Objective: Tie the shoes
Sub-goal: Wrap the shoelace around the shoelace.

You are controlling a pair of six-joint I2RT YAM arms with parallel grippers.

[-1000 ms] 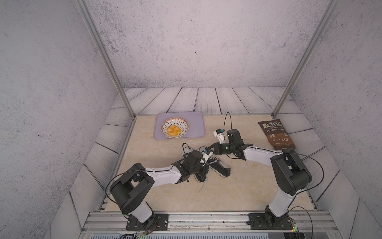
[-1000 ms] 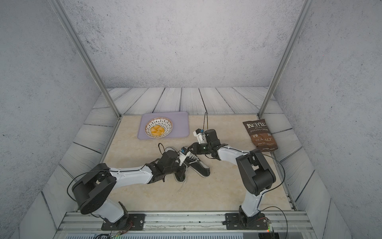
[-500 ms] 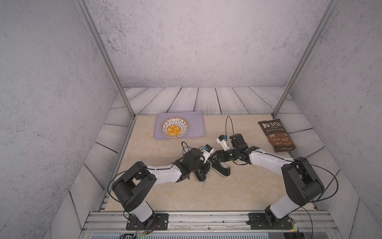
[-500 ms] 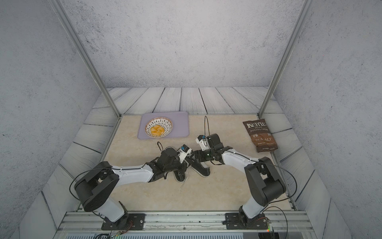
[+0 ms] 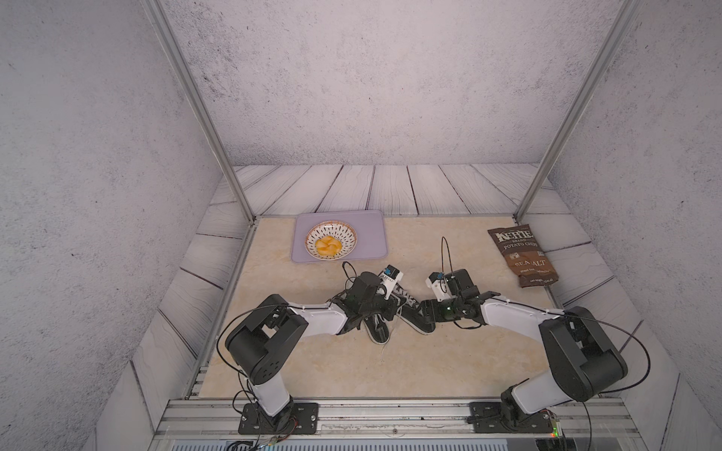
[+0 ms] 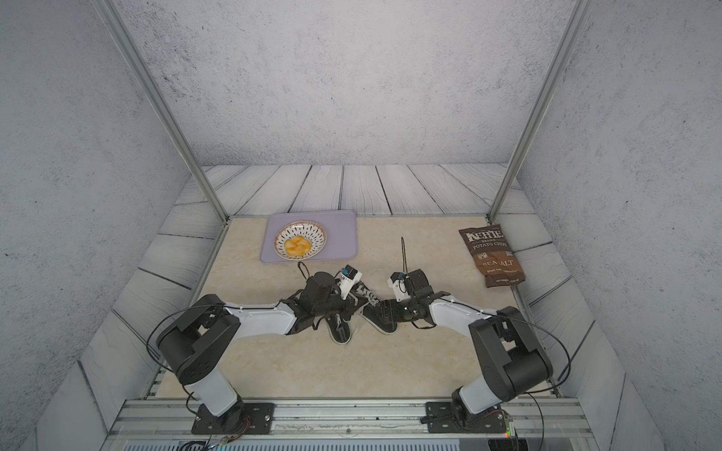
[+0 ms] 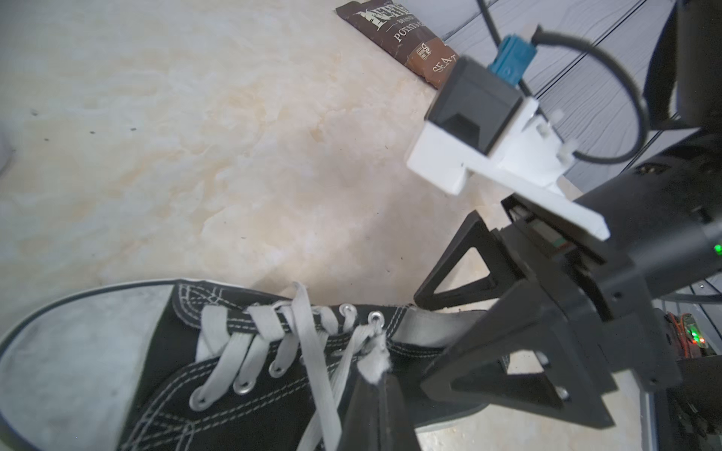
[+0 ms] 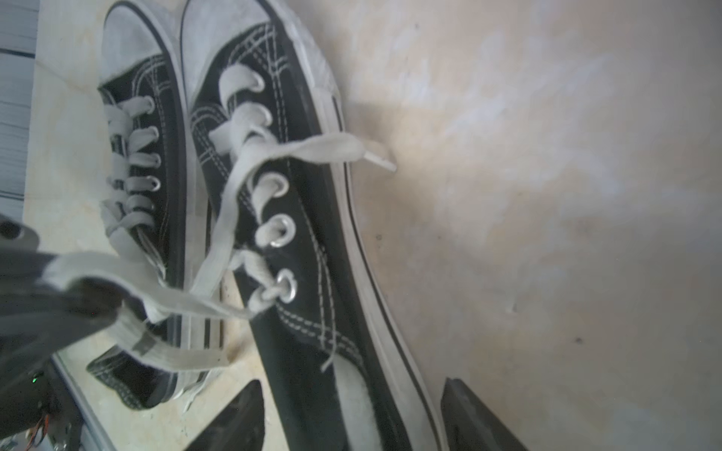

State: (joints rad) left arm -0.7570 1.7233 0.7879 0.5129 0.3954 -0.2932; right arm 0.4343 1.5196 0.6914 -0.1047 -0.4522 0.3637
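- Right wrist view: the right gripper (image 8: pixel 351 382) holds its jaws wide apart, one finger on each side of the heel of the nearer shoe (image 8: pixel 304 242). A thin strip of table shows between the white sole and one finger.
- The second shoe (image 8: pixel 152 156) lies just beside the nearer one. Both stand on their soles with their white toe caps close together and pointing the same way.
- In the left wrist view the left gripper (image 7: pixel 377 406) is pinched tight on a white lace (image 7: pixel 371 365). The strand runs from the top eyelet into the closed fingertips and is frayed where it meets them.
- The free lace end (image 8: pixel 381 160) crosses over the nearer shoe, and its tip rests on the table on the far side.
- In both top views the pair sits in the middle of the tan table (image 5: pixel 312 371), with the arms reaching in from either side and the grippers meeting over the shoes.
- A brown chip bag (image 5: pixel 521 254) lies flat toward the robot's right, well apart from the shoes.
- A patterned bowl (image 5: pixel 331 240) of yellow chips sits on a lavender tray (image 5: pixel 371 234) at the back of the table.
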